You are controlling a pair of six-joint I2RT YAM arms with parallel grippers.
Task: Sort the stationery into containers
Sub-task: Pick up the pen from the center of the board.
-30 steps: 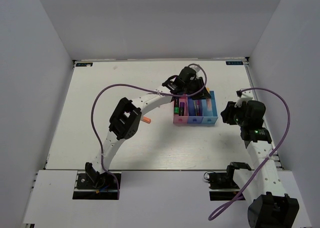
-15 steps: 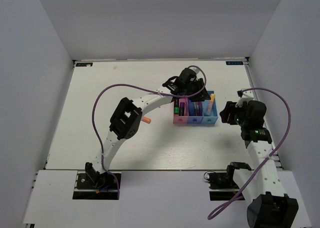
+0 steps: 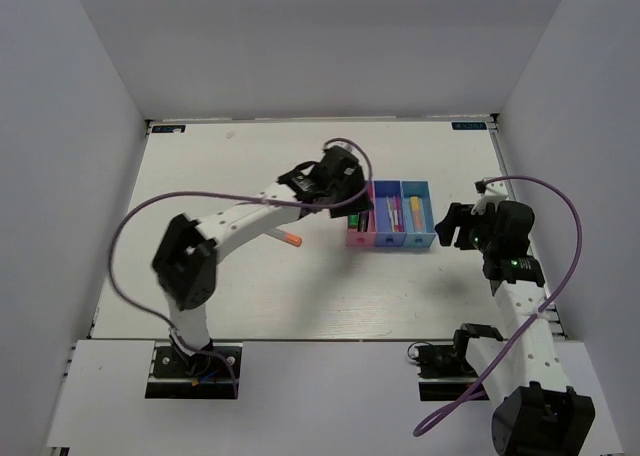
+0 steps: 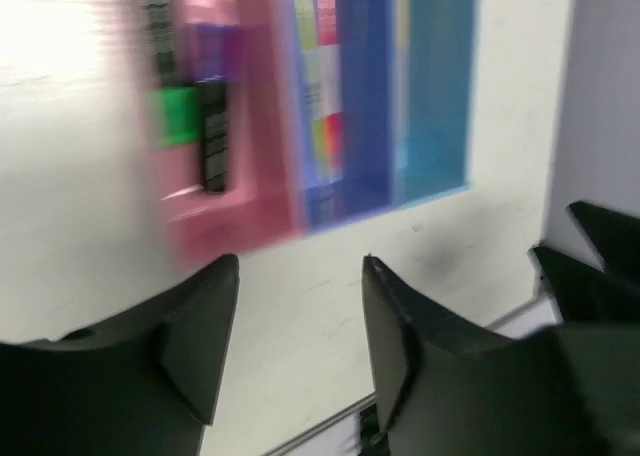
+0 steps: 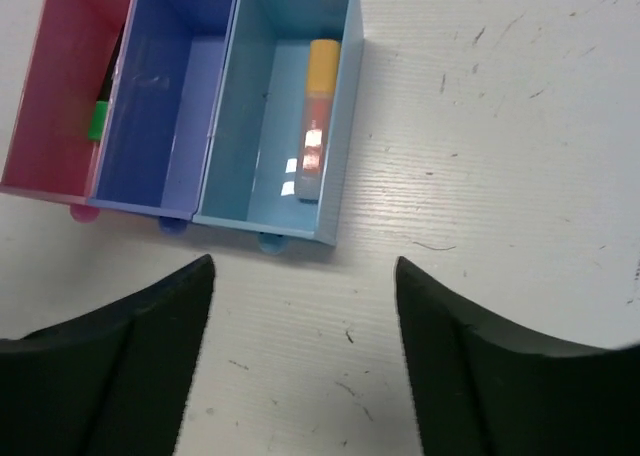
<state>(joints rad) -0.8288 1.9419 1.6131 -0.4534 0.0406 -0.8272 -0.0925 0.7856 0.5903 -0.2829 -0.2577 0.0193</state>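
The three joined containers stand mid-table: pink (image 3: 358, 238), blue-purple (image 3: 386, 238), cyan (image 3: 427, 216). The pink one holds a black-green marker (image 4: 190, 116) and a purple marker (image 3: 365, 219). The blue-purple one (image 5: 165, 126) holds thin pens (image 4: 320, 86). The cyan one (image 5: 345, 96) holds an orange-pink highlighter (image 5: 315, 116). Another orange highlighter (image 3: 288, 238) lies on the table left of the containers. My left gripper (image 3: 350, 206) is open and empty above the pink bin; its wrist view (image 4: 300, 266) is blurred. My right gripper (image 3: 447, 226) is open and empty, right of the cyan bin (image 5: 303, 266).
White walls enclose the table on three sides. The left arm's purple cable (image 3: 150, 206) loops over the left half of the table. The right arm's cable (image 3: 570, 226) arcs near the right wall.
My left gripper has drawn back leftward above the containers, its elbow swinging left. The highlighter that leaned in the cyan container now lies flat in it. The right arm has barely moved.
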